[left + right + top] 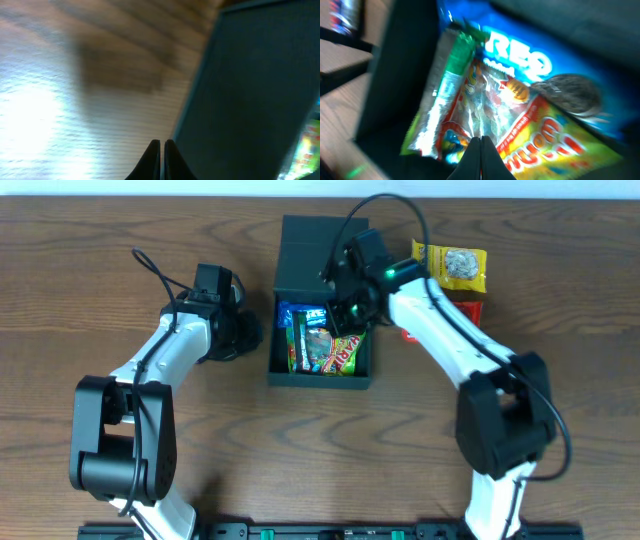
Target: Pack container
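The dark teal-green container [283,367] stands open at the table's middle, its flap lid [305,255] folded back. Inside lie a blue Oreo packet [291,315], a green packet [300,340] and a yellow-red gummy packet [343,355]. My right gripper [352,313] hovers over the container's inside with its fingers together and nothing between them; the right wrist view [480,141] shows the packets [530,140] just below the tips. My left gripper [250,332] is shut and empty beside the container's left wall [250,95], fingertips [162,145] close to it.
A yellow snack packet [452,265] and a red packet [466,313] lie on the wooden table right of the container, behind the right arm. Bare wood lies left of the left arm [60,300].
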